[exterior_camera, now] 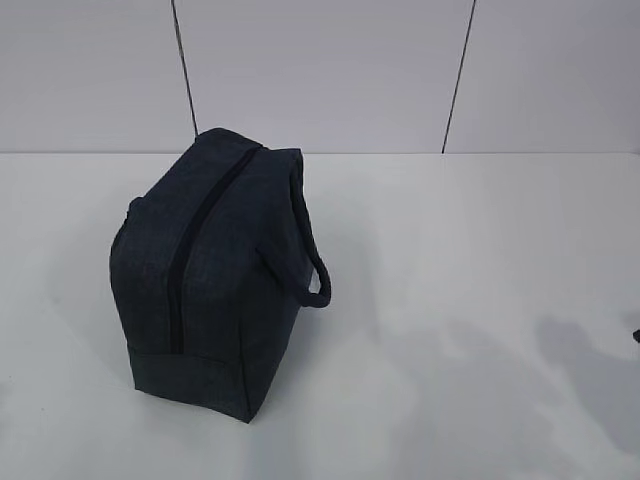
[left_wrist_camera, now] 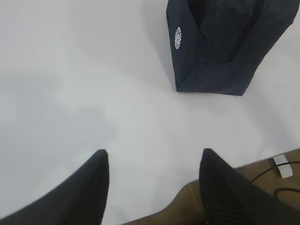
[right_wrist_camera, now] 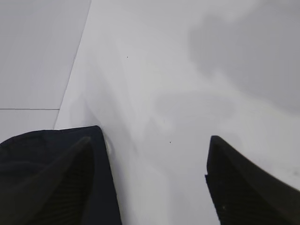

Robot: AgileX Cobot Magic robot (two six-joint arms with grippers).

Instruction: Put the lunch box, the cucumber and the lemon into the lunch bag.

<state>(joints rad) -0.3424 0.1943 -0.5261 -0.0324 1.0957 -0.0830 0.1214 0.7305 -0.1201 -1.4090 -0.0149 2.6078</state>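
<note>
The lunch bag (exterior_camera: 215, 270), dark navy and boxy, stands on the white table left of centre with its top zipper line closed and a loop handle (exterior_camera: 320, 280) hanging on its right side. In the left wrist view, the lunch bag (left_wrist_camera: 220, 51) sits at the upper right, well ahead of my left gripper (left_wrist_camera: 154, 152), which is open and empty over bare table. My right gripper (right_wrist_camera: 150, 138) is open and empty too. The lunch bag (right_wrist_camera: 99, 178) lies just behind its left finger. The lunch box, the cucumber and the lemon are out of view. Of my grippers, only the right one's tip shows in the exterior view.
A white panelled wall (exterior_camera: 320, 70) rises behind the table. The table's near edge and a brown surface with cables (left_wrist_camera: 281, 187) show at the bottom right of the left wrist view. The tip of my right gripper touches the exterior view's right edge.
</note>
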